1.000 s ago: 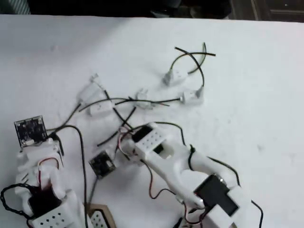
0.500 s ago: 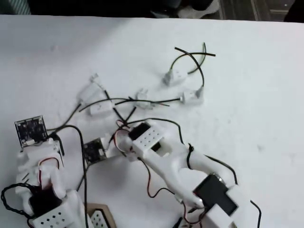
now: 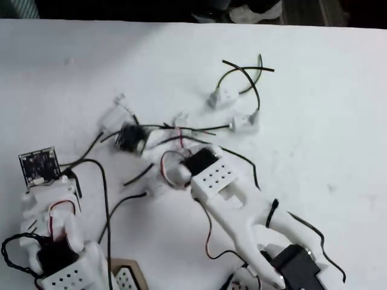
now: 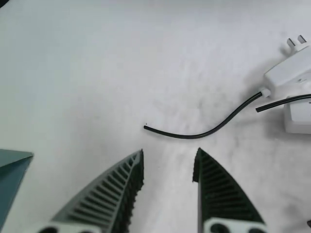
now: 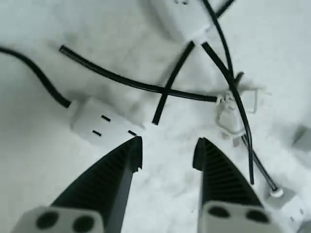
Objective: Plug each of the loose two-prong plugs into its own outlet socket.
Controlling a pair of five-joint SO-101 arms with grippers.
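Observation:
Several white plugs and sockets on short black cables lie scattered mid-table. My right gripper [image 5: 167,145] is open and hovers over the tangle, just beside a white outlet socket [image 5: 104,125] with slots facing up. A small plug [image 5: 233,114] and another white plug body [image 5: 177,14] lie beyond its fingertips. In the high view the right arm [image 3: 217,181] stretches from the front right to the left cluster [image 3: 128,138]. My left gripper [image 4: 167,160] is open over bare table. A two-prong plug [image 4: 286,68] and a socket [image 4: 299,114] lie ahead of it.
Two more white pieces [image 3: 219,96] [image 3: 245,122] with looping black cables lie at the back right. A plug [image 3: 112,115] sits at the cluster's left end. The left arm [image 3: 51,241] stands at the front left corner. The table [image 3: 326,90] is white.
The right arm has swung away from the front of the table toward the back and slightly right, and its wrist now hangs over the cable cluster. The left arm has not moved.

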